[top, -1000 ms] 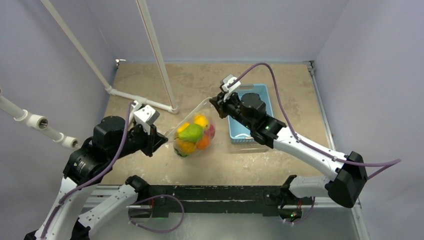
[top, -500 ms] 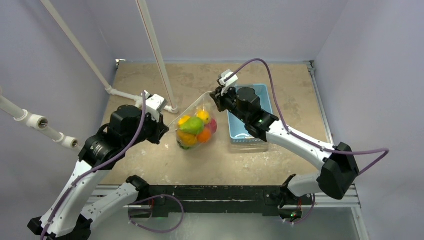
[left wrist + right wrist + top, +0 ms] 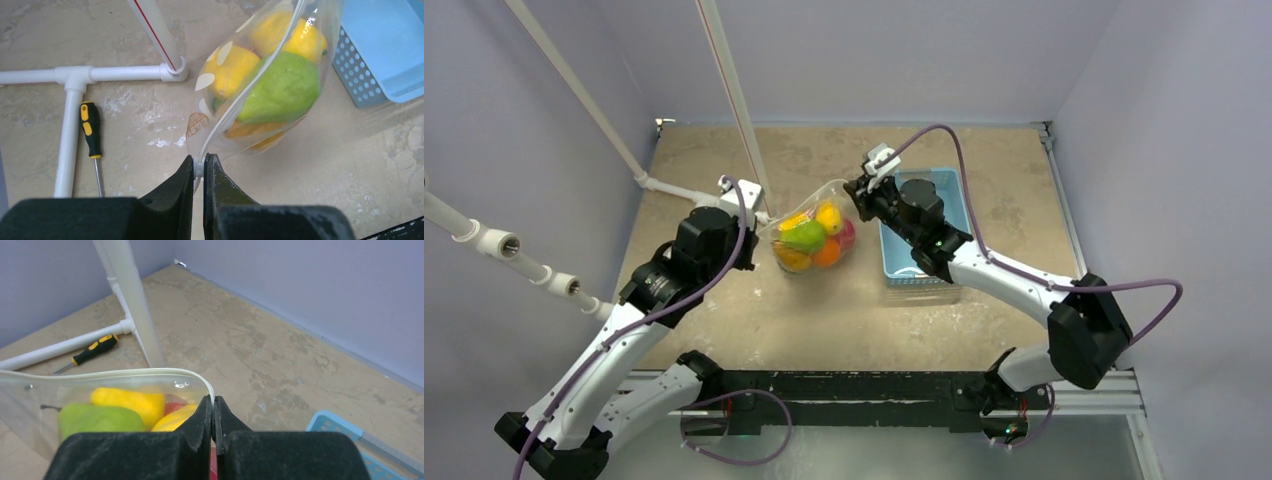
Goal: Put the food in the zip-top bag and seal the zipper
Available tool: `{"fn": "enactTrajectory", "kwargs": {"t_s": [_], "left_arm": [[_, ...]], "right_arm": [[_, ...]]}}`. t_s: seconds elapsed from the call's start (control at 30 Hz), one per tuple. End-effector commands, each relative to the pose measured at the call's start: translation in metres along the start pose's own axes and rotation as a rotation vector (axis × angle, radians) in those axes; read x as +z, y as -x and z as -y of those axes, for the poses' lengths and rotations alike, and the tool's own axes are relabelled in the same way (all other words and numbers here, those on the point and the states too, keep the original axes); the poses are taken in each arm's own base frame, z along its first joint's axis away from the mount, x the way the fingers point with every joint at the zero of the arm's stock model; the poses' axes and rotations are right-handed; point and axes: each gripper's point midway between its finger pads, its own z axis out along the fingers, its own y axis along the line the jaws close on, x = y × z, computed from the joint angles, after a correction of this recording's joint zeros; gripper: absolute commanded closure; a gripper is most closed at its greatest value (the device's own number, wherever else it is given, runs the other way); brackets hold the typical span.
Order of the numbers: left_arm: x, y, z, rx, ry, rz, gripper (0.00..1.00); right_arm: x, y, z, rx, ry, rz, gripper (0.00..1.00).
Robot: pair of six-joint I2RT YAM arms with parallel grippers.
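The zip-top bag [image 3: 812, 238] hangs between both grippers over the table's middle, holding the food: a green fruit [image 3: 285, 90], yellow fruits [image 3: 232, 65] and orange and red ones [image 3: 829, 255]. The zipper [image 3: 250, 85] runs from my left jaws up across the bag; in the right wrist view the zipper [image 3: 125, 372] curves over the fruit. My left gripper [image 3: 199, 167] is shut on the zipper's near end, pinching a small white piece there. My right gripper [image 3: 214, 402] is shut on the zipper's other end, at the bag's far right corner [image 3: 852, 192].
A light-blue basket [image 3: 929, 262] stands right of the bag, under the right arm. A white pipe frame [image 3: 70, 125] lies on the table at the left, with an upright pole [image 3: 736, 110] behind the bag. A yellow-and-black screwdriver [image 3: 90, 135] lies beside the pipe.
The left arm has swung forward and to the right, carrying its end of the bag toward the back. The bag now hangs farther back and the two grippers are closer together. Both stayed shut.
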Motion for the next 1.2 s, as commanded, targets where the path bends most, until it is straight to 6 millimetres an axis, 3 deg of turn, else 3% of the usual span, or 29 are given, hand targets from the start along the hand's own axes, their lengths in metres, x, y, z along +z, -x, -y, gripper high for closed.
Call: {"fn": "enactTrajectory", "kwargs": {"t_s": [0.0,0.13,0.3,0.5,0.67,0.83,1.17], "left_arm": [[0.008,-0.005,0.018,-0.039,-0.082,0.026,1.0],[0.0,0.004,0.03,-0.064,-0.148,0.077,1.0],[0.003,-0.004,0.047,-0.078,-0.227,0.017,1.0],[0.004,-0.009,0.066,-0.121,-0.315,-0.035,1.0],[-0.001,-0.015,0.078,-0.17,-0.38,-0.067,0.86],[-0.012,-0.016,0.087,-0.196,-0.443,-0.064,0.75],[-0.033,-0.016,0.095,-0.252,-0.513,-0.057,0.68]], "right_arm": [[-0.021,0.003,-0.02,0.002,0.117,0.084,1.0],[-0.041,-0.019,-0.021,0.017,0.122,0.067,0.97],[-0.066,-0.028,-0.028,0.075,0.157,0.046,0.7],[-0.087,-0.01,-0.031,0.103,0.177,0.068,0.48],[-0.098,0.0,-0.041,0.13,0.23,0.055,0.34],[-0.111,0.025,-0.042,0.146,0.24,0.097,0.26],[-0.126,0.064,-0.037,0.16,0.223,0.145,0.19]]}}
